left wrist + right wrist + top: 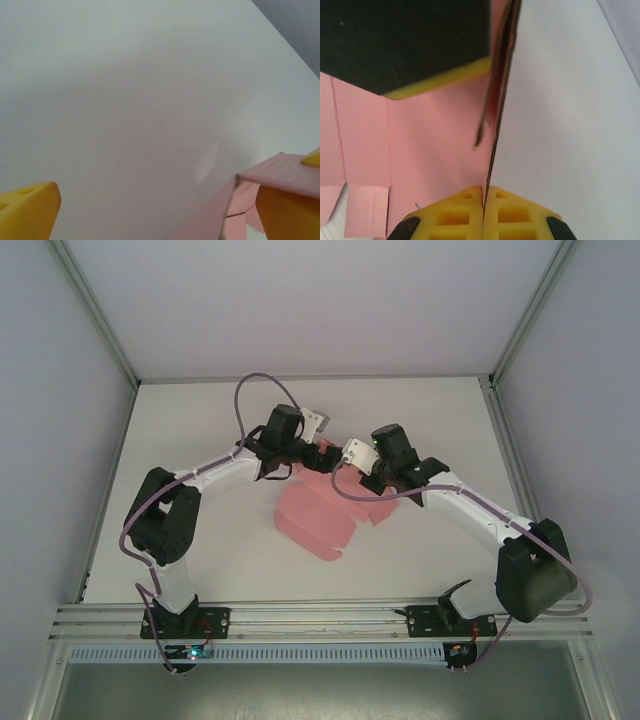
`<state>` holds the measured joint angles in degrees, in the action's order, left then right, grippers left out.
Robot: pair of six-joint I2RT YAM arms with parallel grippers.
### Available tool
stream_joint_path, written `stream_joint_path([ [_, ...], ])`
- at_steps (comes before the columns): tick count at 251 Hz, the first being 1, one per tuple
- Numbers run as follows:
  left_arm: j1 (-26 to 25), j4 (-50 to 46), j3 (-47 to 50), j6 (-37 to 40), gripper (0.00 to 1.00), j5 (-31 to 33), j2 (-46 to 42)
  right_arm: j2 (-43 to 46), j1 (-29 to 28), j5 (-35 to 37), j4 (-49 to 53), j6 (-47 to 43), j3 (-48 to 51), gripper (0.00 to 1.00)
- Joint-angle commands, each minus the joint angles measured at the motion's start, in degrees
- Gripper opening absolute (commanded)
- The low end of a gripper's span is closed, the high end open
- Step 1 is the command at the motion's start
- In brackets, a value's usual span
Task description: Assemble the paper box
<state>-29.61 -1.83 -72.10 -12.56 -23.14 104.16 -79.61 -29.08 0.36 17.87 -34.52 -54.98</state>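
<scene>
Pink paper box (315,515) lies partly folded on the table (200,420), one panel raised at its far edge. Both arms bend inward to that edge. The right gripper (483,192) pinches the panel; the left gripper (157,207) is spread wide, one finger touching card.

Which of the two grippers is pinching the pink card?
The right gripper: its yellow fingers are shut on an edge of the paper box. The left gripper has its fingers spread wide apart.

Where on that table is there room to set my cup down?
Bare table along the back wall, behind the left arm and right arm; also between their bases, before the paper box. Crowded where they meet over it.
</scene>
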Motion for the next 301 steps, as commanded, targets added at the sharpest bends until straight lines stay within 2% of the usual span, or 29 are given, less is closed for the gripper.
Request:
stream_joint_path([
  [1,1.5,0.4,3.2,-3.8,1.0,4.1,-5.8,3.3,0.6,-1.2,-0.7,0.7,1.6,0.0],
  [32,5.1,1.7,11.8,-4.3,1.0,-1.9,-15.3,6.1,4.0,-3.3,-1.6,3.0,4.4,0.0],
  [62,9.1,4.4,19.8,-7.5,1.0,-3.6,-23.2,8.5,7.3,-10.2,-3.5,3.8,7.0,0.0],
  [106,16.3,7.9,27.7,-15.5,1.0,0.7,-29.0,9.5,10.8,-17.8,-4.2,5.0,8.3,0.0],
  [122,18.3,8.0,27.7,-15.6,1.0,-0.5,-28.0,9.3,11.3,-19.0,-4.3,5.0,8.1,0.0],
  [158,18.4,8.6,23.4,-13.3,1.0,-7.4,-20.5,9.4,11.9,-20.7,-6.2,5.7,8.2,0.0],
  [182,18.4,10.0,20.1,-12.7,1.0,-16.1,-14.8,9.2,12.6,-22.0,-7.1,6.4,8.1,0.0],
  [199,18.1,16.3,20.4,-13.4,1.0,-25.2,-12.3,8.9,12.9,-22.2,-7.1,6.9,8.0,0.0],
  [210,17.6,18.9,20.9,-13.4,1.0,-27.8,-11.5,8.7,13.0,-22.5,-6.8,6.9,7.8,0.0],
  [247,14.0,13.6,18.2,-7.2,1.0,-27.7,-9.4,8.6,13.4,-25.0,-7.5,7.6,7.8,0.0],
  [273,12.0,15.6,17.3,-6.6,1.0,-31.0,-7.5,8.2,13.6,-25.7,-7.6,7.8,7.4,0.0],
  [301,10.7,14.9,16.5,-4.8,1.0,-31.4,-6.4,7.3,14.1,-26.2,-7.7,8.4,7.0,0.0],
])
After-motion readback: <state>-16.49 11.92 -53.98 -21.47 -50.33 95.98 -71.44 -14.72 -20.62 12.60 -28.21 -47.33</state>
